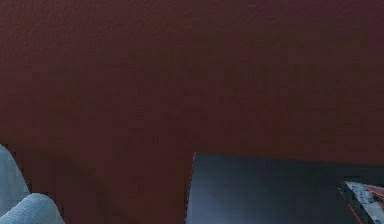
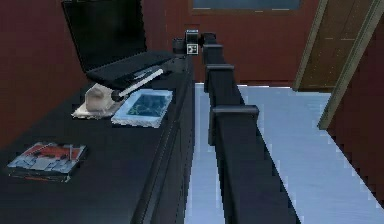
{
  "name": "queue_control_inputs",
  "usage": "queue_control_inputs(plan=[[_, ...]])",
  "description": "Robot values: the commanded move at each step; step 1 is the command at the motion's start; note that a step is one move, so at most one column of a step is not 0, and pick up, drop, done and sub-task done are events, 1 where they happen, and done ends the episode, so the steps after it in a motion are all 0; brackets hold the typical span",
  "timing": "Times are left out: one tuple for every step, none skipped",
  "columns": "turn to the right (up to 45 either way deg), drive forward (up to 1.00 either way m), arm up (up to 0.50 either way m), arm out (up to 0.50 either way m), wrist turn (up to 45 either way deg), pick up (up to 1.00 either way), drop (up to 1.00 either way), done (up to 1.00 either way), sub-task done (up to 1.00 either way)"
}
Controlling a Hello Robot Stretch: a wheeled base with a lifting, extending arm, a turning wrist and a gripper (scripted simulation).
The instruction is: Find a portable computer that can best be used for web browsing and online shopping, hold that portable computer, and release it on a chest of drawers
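- Gripper [image 2: 172, 58] sits at the tip of the arm [image 2: 235, 140], over the far end of the desk [image 2: 110, 150]; its dark body merges with the laptop's base, so I cannot tell how its fingers stand or whether it has hold of anything
- The laptop [image 2: 118, 48] stands lid up at the desk's far end, screen dark
- The step in hand looks like taking hold of the laptop: go for the edge of the base on the desk's arm side, not the thin lid, which could swing
- A white stick [image 2: 145, 78] lies just beside the base, toward the desk's middle; keep the fingers off it
- A beige lump [image 2: 97, 98] and a blue-covered book [image 2: 143, 105] lie mid-desk, so lift straight up before drawing back
- A red-covered book [image 2: 47, 160] at the desk's near end is well apart and no worry
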Motion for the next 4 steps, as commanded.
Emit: queue_control_inputs(plan=[[0.0, 0.00, -0.12, 0.00, 0.0, 0.00, 0.00, 0.00, 0.00], [0.0, 0.00, 0.00, 0.00, 0.0, 0.00, 1.00, 0.00, 0.00], [0.0, 0.00, 0.00, -0.10, 0.0, 0.00, 0.00, 0.00, 0.00], [0.0, 0.00, 0.00, 0.00, 0.0, 0.00, 0.00, 1.00, 0.00]])
